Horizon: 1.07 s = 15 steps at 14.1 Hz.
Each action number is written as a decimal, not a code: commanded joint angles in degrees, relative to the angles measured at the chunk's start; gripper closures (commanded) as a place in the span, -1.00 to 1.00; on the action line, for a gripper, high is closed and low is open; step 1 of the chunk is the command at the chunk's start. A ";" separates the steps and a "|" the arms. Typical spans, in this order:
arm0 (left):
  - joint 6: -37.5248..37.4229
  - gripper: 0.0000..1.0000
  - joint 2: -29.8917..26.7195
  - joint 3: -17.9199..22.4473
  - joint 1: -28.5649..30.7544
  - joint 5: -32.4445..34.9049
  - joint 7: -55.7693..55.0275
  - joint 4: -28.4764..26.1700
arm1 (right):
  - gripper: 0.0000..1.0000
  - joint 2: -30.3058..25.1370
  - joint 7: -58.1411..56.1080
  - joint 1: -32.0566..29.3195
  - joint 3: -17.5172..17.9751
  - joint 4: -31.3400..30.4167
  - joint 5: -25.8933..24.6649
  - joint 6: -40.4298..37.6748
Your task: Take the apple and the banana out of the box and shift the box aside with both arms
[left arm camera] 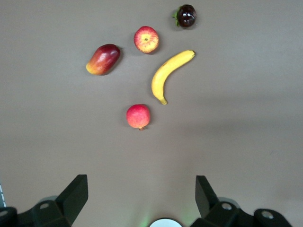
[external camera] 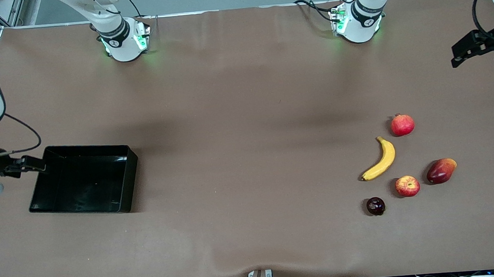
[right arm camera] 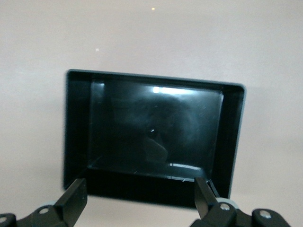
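Note:
The black box [external camera: 130, 178] stands empty on the table toward the right arm's end. My right gripper [external camera: 31, 165] is open high above the box's edge; in the right wrist view its fingertips [right arm camera: 139, 196] stand wide apart well above the near wall [right arm camera: 142, 187], holding nothing. The yellow banana [external camera: 380, 159] [left arm camera: 169, 73] and the red-and-yellow apple [external camera: 407, 186] [left arm camera: 146, 39] lie toward the left arm's end, the apple nearer the front camera. My left gripper [external camera: 458, 54] [left arm camera: 140, 194] hangs open and empty above bare table beside the fruit group.
A pomegranate [external camera: 402, 124] [left arm camera: 138, 116], a red-orange mango [external camera: 441, 170] [left arm camera: 103, 59] and a small dark purple fruit [external camera: 375, 206] [left arm camera: 186, 15] lie around the banana and apple. Brown table stretches between the box and the fruits.

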 commanded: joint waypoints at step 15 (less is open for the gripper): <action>-2.79 -1.00 -0.92 -4.74 0.19 -0.45 -5.48 0.43 | -1.00 -16.92 16.01 10.86 -1.49 4.61 -4.68 -24.63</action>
